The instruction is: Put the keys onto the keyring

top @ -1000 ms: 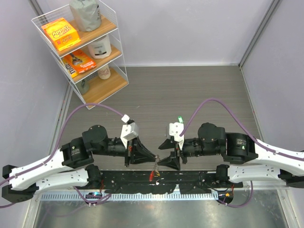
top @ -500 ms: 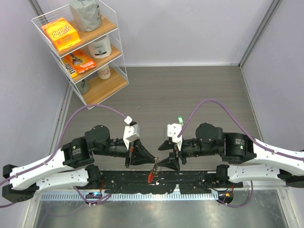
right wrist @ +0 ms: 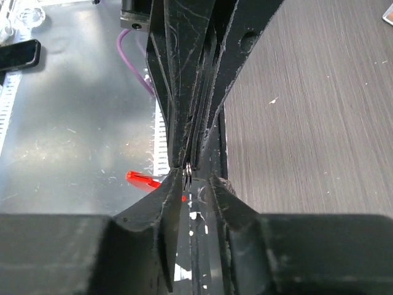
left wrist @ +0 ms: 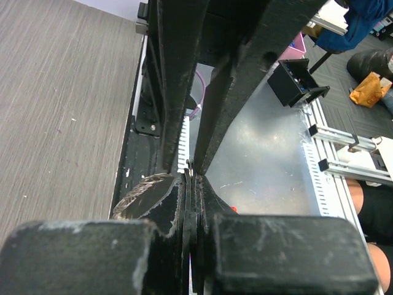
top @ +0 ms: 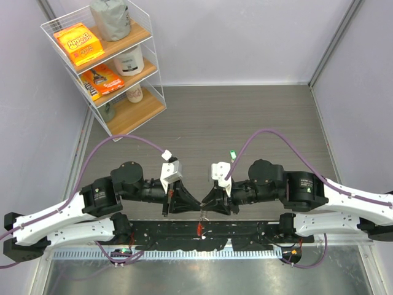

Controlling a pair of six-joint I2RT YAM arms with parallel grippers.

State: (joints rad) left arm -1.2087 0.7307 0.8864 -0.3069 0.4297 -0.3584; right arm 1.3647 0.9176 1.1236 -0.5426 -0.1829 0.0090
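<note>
While the left end effector clenches the keyring, the right end effector meets it tip-to-tip; the keyring dangles below both. Whether the right one grips, I cannot tell.

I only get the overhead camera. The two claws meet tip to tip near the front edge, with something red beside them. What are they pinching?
Observer: The left wrist camera shows the left claw shut on the silvery metal of the keyring.
Visitor: And the right one?
Observer: Its own camera shows the right claw standing narrowly around that same metal, edge-on; whether it grips, I cannot tell.
Visitor: Is the red thing a key?
Observer: Up close it is a slim red part of the keyring, sticking out sideways; no key head shows on it.
</note>
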